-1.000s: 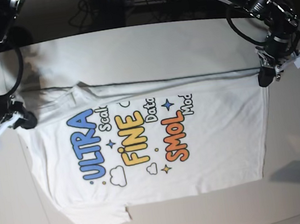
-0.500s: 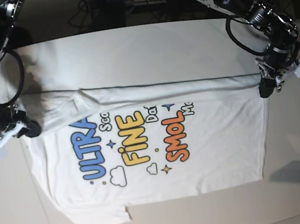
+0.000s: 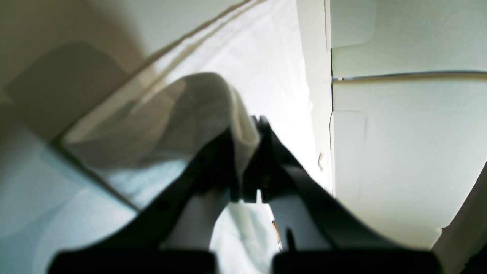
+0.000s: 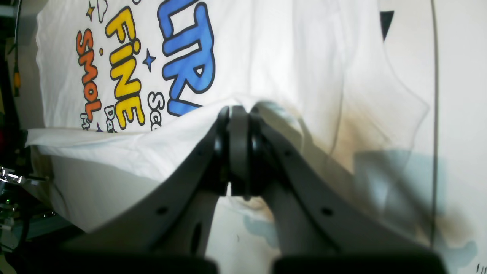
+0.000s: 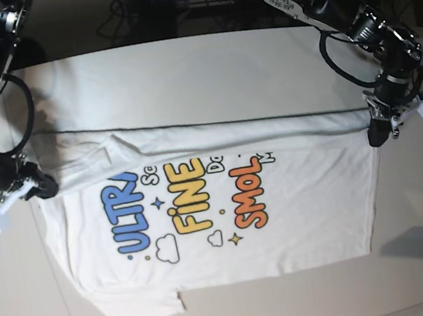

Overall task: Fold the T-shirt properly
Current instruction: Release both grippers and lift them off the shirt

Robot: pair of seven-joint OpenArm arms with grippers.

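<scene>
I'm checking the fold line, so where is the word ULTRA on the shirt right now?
In the base view, ULTRA sits left of centre on the T-shirt, beside the yellow FINE; its top touches the folded-over edge, below and right of the right claw.

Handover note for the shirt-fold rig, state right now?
Left end effector: shut on the T-shirt, pinching its edge at the hem end.
Right end effector: shut on the T-shirt at the shoulder end.
T-shirt: flat on the table, print up; its far long edge is lifted between both arms and drawn over the body, already covering the tops of the printed words.
Done: edge grasped, first lengthwise fold under way.
Left: lay that edge down, release, fold the near side and sleeve, then fold across.
</scene>
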